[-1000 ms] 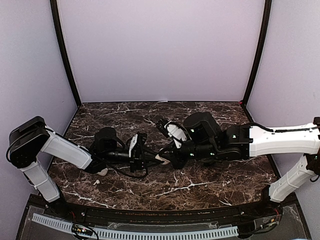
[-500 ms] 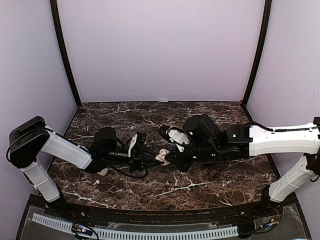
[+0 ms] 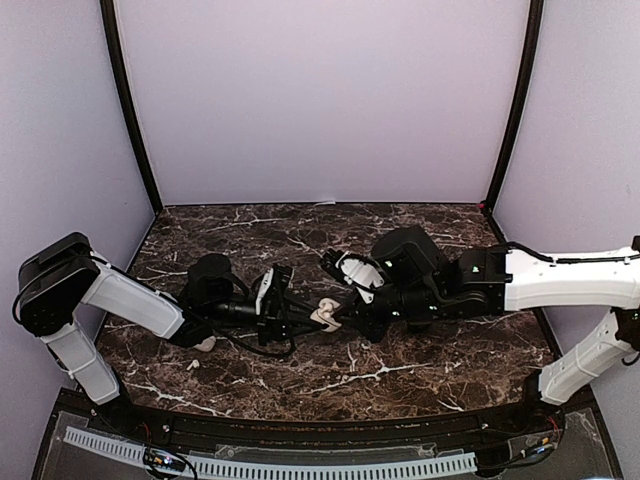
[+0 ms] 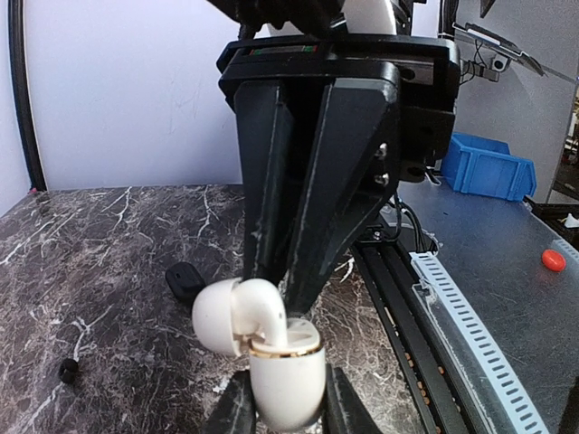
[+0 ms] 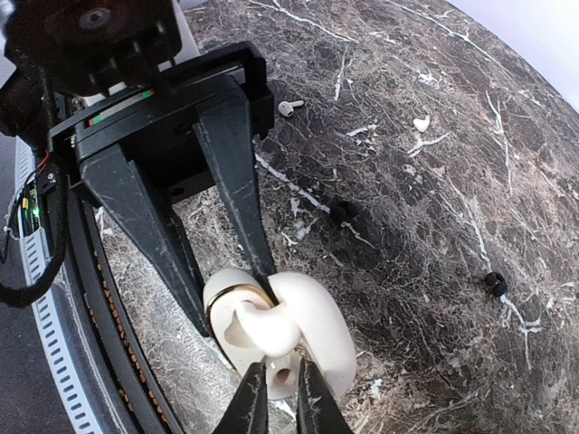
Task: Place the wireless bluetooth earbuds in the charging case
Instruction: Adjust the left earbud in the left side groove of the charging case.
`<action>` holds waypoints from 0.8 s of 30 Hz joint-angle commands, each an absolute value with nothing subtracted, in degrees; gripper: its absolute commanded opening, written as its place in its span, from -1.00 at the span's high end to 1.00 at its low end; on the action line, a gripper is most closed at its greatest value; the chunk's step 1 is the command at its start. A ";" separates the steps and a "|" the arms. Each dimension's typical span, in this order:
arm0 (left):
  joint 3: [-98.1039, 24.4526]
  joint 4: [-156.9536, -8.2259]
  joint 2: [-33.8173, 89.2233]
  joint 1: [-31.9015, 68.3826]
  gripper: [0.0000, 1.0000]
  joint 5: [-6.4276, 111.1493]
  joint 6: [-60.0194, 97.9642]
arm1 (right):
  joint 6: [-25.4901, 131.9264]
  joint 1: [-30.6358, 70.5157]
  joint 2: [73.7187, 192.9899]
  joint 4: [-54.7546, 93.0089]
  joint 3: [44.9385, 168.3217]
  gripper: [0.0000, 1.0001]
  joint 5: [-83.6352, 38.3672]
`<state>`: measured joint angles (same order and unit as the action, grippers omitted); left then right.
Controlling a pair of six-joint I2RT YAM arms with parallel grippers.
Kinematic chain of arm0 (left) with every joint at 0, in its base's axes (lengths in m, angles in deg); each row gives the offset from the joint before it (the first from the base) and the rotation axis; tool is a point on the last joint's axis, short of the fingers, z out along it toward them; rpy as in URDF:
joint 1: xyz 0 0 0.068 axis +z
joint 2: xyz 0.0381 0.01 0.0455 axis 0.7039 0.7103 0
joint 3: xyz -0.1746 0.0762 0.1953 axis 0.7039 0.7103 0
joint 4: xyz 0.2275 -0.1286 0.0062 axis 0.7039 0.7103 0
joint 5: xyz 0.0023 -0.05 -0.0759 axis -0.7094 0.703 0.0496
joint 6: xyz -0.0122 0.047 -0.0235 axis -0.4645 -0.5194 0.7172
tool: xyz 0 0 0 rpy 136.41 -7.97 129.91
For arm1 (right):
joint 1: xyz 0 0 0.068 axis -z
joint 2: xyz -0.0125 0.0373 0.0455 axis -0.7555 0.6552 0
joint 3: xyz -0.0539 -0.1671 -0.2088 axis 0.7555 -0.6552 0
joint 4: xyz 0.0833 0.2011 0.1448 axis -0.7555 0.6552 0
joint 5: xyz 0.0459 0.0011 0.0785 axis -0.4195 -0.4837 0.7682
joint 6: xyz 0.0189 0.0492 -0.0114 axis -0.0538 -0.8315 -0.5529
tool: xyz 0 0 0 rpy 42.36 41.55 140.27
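The white charging case point(image 5: 312, 325) is held off the table near the middle of the workspace. Its gold-rimmed body is clamped between the fingers of my left gripper point(image 4: 288, 391), and its lid is swung open to one side. My right gripper point(image 5: 279, 382) meets the case from the opposite side, fingertips nearly together with a scrap of white between them. I cannot tell whether that scrap is an earbud or part of the case, nor whether I am pinching it or only touching it.

Compared with a second ago, my right arm has drawn back a little toward its own side. In the top view that gripper then partly covered the case, which now shows as a pale lump between the two grippers. My left arm and its grip are unchanged.

Both arms reach low and nearly level over the dark marble tabletop point(image 3: 420, 385), wrists facing each other head-on.

Loose on the table beyond the left gripper lie a white earbud point(image 5: 289, 107) and a second white earbud point(image 5: 421, 123). A tiny black earbud point(image 5: 495, 284) sits well apart from them. The lid and fingers hide the inside of the case, so I cannot tell whether any bud is seated there.
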<state>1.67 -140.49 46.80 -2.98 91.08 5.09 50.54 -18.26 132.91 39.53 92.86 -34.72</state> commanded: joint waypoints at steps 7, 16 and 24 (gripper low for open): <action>3.01 -138.64 43.78 -2.90 1.00 93.10 -4.58 | 56.40 -17.82 125.41 34.07 90.19 0.51 -30.80; 1.13 -126.21 40.40 -2.90 1.00 95.48 -14.00 | 84.17 -17.91 120.19 29.98 83.17 0.19 -16.80; -0.39 -122.04 40.04 -2.98 1.00 96.86 -14.86 | 108.38 -18.79 118.72 31.14 80.95 0.21 -17.58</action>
